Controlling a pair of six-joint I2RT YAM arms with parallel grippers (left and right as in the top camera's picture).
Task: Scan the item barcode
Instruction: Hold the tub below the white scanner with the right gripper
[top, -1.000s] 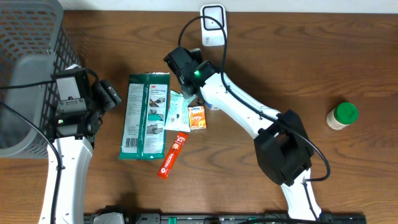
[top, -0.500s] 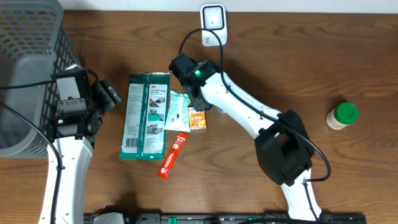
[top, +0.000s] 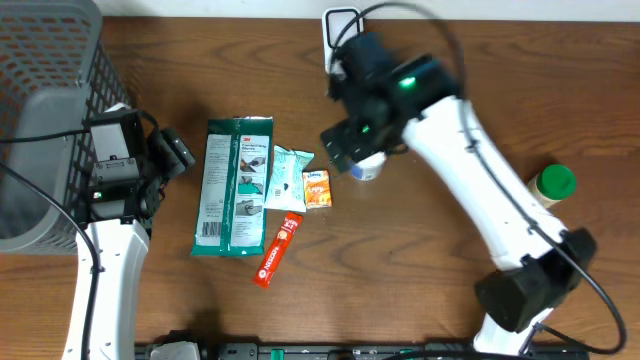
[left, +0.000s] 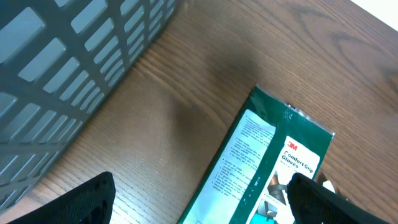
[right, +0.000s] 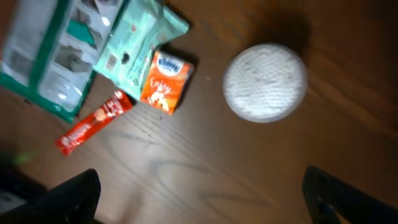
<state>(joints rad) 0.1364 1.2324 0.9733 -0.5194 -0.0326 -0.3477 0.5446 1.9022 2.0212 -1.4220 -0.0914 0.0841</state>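
Table of dark wood, goods spread mid-left. Right tool up over the middle, fingers splayed wide, gripping nothing. Directly beneath on the wood, white round item, rough-textured on top, lying free and clear of both fingers. Just beside it, orange tissue pack. Next along, pale green wipes pack, with red stick packet a little apart and big green glove pack beyond the wipes. Seen from overhead, white round item half tucked under the right arm, near the white scanner at the far edge. Left tool hanging between grey basket and glove pack, likewise spread open and empty. Green-capped bottle well off on the right arm's side, alone.
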